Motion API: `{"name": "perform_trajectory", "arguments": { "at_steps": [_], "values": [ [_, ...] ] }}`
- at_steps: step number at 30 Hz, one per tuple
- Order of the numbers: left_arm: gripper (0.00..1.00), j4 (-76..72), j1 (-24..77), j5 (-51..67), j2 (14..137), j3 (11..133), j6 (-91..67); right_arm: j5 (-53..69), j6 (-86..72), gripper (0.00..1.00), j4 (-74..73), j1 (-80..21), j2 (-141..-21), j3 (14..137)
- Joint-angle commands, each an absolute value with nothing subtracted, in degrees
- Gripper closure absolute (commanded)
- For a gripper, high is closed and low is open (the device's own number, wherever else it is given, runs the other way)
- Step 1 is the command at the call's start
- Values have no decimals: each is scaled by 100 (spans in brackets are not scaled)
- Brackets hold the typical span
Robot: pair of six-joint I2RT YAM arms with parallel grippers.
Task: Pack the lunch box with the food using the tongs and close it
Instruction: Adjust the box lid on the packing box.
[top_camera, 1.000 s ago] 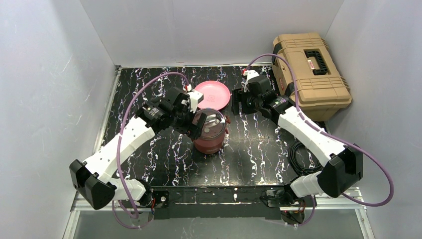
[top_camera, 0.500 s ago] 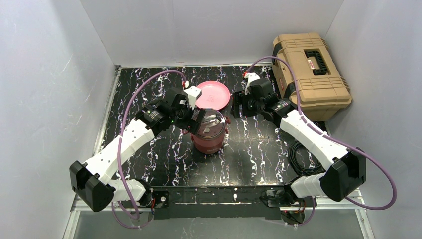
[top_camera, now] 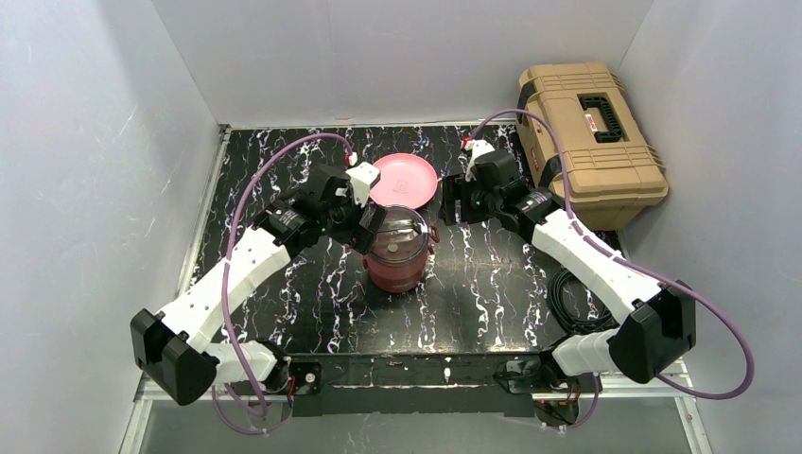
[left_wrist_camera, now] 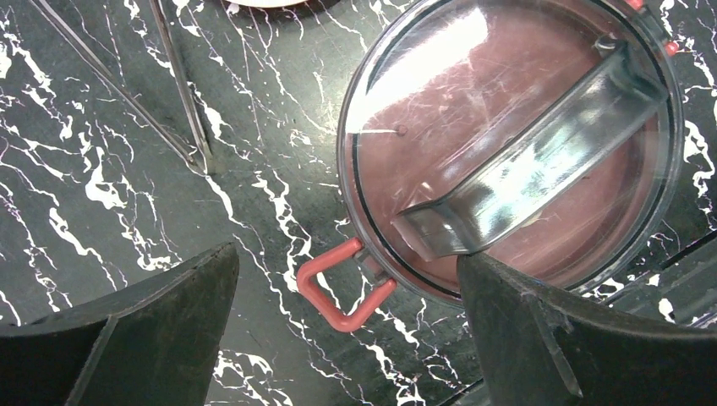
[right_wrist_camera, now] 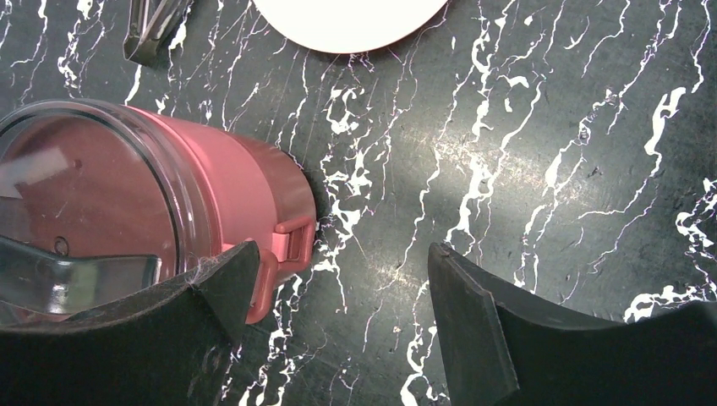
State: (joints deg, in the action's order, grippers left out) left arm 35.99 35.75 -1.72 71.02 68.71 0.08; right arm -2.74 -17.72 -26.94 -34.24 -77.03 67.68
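Note:
The maroon lunch box stands upright mid-table with its clear lid and dark handle on top. A red side clasp sticks out from the lid rim. My left gripper hovers open over the box's edge, the clasp between its fingers, touching nothing. My right gripper is open over bare table beside the lunch box. The tongs lie on the table near the plate; their tip shows in the right wrist view. The food is hidden.
A pink plate lies just behind the lunch box. A tan toolbox stands at the back right, off the table's edge. A dark cable coil lies by the right arm. White walls enclose the table.
My left gripper has drawn back off the lid toward the box's left edge, and its jaws stand open. The right arm has barely shifted.

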Motion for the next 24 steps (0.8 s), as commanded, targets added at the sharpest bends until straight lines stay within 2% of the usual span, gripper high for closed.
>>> {"name": "perform_trajectory", "arguments": {
  "at_steps": [1, 12, 17, 24],
  "values": [
    [1, 3674, 3432, -184, 7006, 6802, 306, -234, -1803, 18, -2575, -3419, -7508, 6759],
    [1, 3886, 3423, 415, 6786, 6926, 131, -275, -1811, 18, -2601, -3422, -7478, 6761],
    [1, 4460, 3419, 556, 6749, 7564, -308, -362, -1829, 19, -2706, -3424, -7359, 6575],
    [4, 5194, 3428, 767, 7512, 8615, -1473, -388, -1914, 21, -2710, -3428, -7285, 6022]
  ]
}}
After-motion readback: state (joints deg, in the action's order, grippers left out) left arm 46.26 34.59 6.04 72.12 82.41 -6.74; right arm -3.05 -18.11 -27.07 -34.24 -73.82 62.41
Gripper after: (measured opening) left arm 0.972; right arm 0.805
